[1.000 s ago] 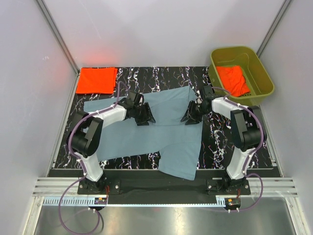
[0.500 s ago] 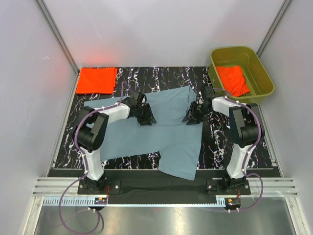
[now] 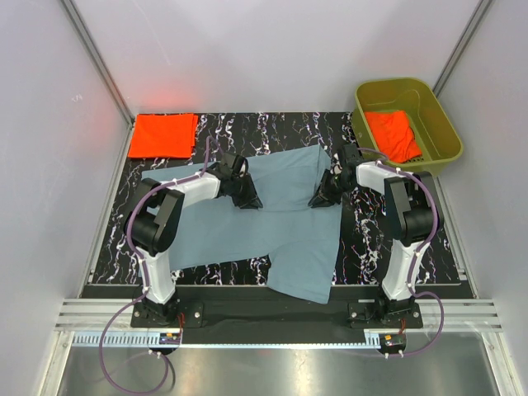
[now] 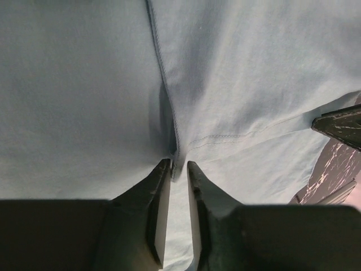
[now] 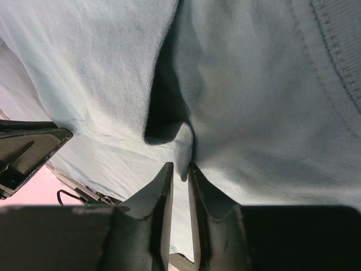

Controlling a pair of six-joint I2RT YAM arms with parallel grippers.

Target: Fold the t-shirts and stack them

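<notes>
Left fingers (image 4: 151, 195) are pinching a fold on the blue shirt (image 3: 289, 239), clamped shut. Right fingers (image 5: 155, 197) are doing the same on its opposite side. Shirt is lying on the worktop (image 3: 363, 247).

Lab cell: white panels (image 3: 272, 49), aluminium rails (image 3: 272, 323).

There are no words, numbers, labels or signs to read on anything here, in any of the three views.

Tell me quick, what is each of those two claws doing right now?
Left gripper: shut, pinching a fold of the blue-grey t-shirt.
Right gripper: shut, pinching the same t-shirt.
</notes>
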